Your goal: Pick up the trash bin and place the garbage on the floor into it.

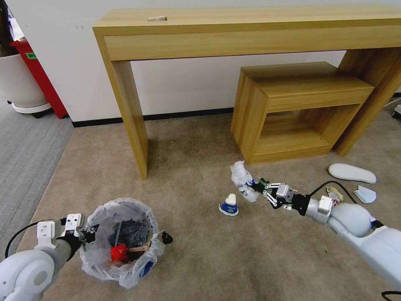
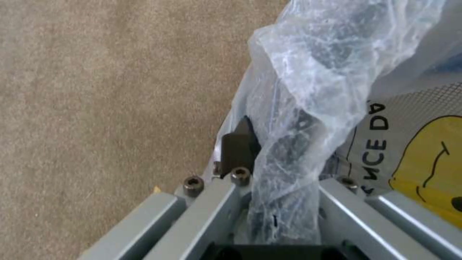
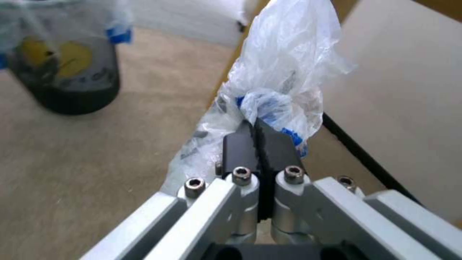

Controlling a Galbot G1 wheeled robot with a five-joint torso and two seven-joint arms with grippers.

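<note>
Head view: the trash bin (image 1: pixel 121 242) stands low and left on the floor (image 1: pixel 200 251), its clear liner bag over the rim, and the left gripper (image 1: pixel 90 235) is clamped on that rim at its left edge. Right of centre, the right gripper (image 1: pixel 255 187) pinches a crumpled plastic wrapper (image 1: pixel 243 179) tight between its pads. A blue-white paper cup (image 1: pixel 229 205) lies just below it, and a white slipper (image 1: pixel 351 172) rests at far right.

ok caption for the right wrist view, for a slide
Right gripper shut on a crumpled clear plastic wrapper, trash bin beyond on the carpet.
</note>
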